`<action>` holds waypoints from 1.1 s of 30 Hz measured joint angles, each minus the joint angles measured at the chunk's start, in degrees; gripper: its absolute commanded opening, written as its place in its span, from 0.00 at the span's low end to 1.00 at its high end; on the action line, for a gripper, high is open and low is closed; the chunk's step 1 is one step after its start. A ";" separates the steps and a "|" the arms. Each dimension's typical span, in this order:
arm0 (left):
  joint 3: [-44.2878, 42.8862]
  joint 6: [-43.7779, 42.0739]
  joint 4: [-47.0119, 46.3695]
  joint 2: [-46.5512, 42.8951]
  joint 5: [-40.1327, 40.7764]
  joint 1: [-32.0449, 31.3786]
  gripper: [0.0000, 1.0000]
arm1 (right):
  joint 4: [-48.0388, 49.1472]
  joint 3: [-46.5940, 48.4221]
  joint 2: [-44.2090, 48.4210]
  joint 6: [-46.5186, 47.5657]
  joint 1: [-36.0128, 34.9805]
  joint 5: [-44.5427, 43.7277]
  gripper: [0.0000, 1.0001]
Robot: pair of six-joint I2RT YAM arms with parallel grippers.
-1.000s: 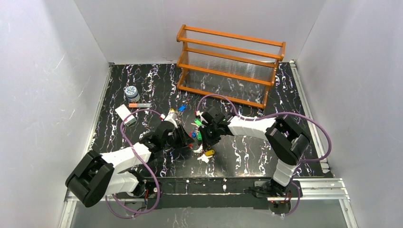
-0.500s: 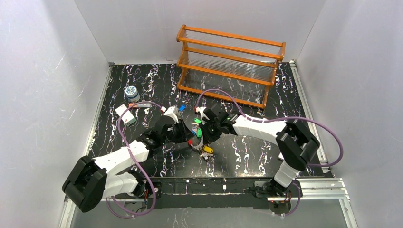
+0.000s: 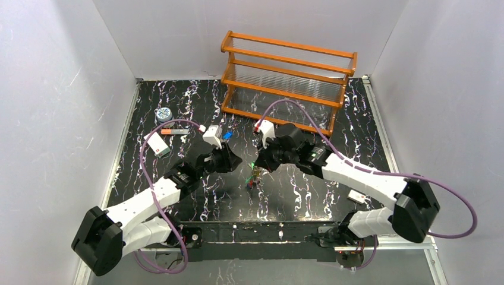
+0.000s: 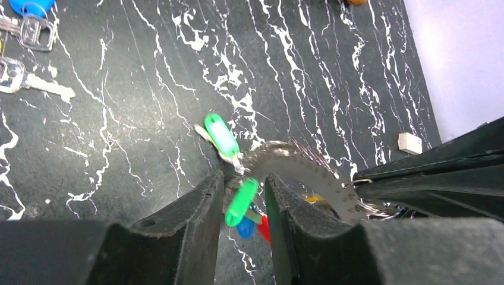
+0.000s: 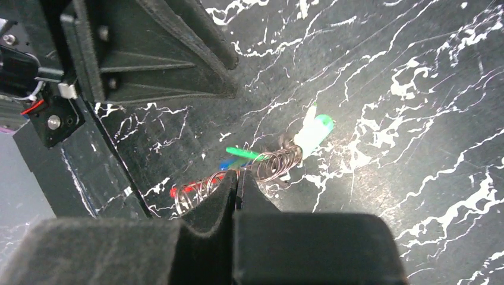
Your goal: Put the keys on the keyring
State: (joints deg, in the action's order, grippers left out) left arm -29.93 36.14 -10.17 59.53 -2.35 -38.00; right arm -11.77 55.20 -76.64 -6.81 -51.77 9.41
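R fingers [image 5: 209, 208] clamped on keyring [image 5: 268, 163], L fingers [image 4: 190, 219] part-open short of green key [image 4: 241, 202], above black marbled tabletop [image 3: 297, 196], white walls [image 3: 53, 89] round.

**Coiled keyring [image 4: 300, 172] hanging from the right end effector over a black marbled bench [image 4: 148, 71]**

The left end effector [image 4: 243, 178] has its dark fingers [image 4: 196, 214] apart, with the silvery coil's near end and a green-tagged key [image 4: 241, 202] beyond their tips; they do not pinch the coil. Another green tag [image 4: 221, 133] sits just beside that end, with a blue tag [image 4: 245, 227] and a red tag [image 4: 264, 229] below. The far end meets the right end effector [image 4: 364, 185]. A blue-headed key [image 4: 30, 7] and a bare silver key [image 4: 32, 84] lie well apart at upper left.
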 measured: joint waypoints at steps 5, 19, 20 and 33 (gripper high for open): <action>-0.17 -3.06 -0.87 -1.77 -0.48 0.00 0.32 | 4.76 -3.39 5.18 1.53 0.00 -0.04 0.01; 6.40 -11.89 -15.47 -6.54 -10.67 0.00 0.37 | 17.29 -13.44 8.85 8.04 0.00 5.42 0.01; 6.86 -12.39 -16.13 -6.97 -10.84 0.00 0.37 | 17.86 -13.75 8.85 8.46 0.00 5.75 0.01; 9.38 -15.56 -19.76 -11.58 -10.47 0.00 0.39 | 23.61 -14.99 12.41 9.51 0.00 -1.60 0.01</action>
State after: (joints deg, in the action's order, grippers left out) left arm -20.56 20.58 -29.93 47.94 -12.82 -38.00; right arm 11.84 40.21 -64.23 2.70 -51.77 7.81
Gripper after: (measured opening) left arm 0.385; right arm 0.032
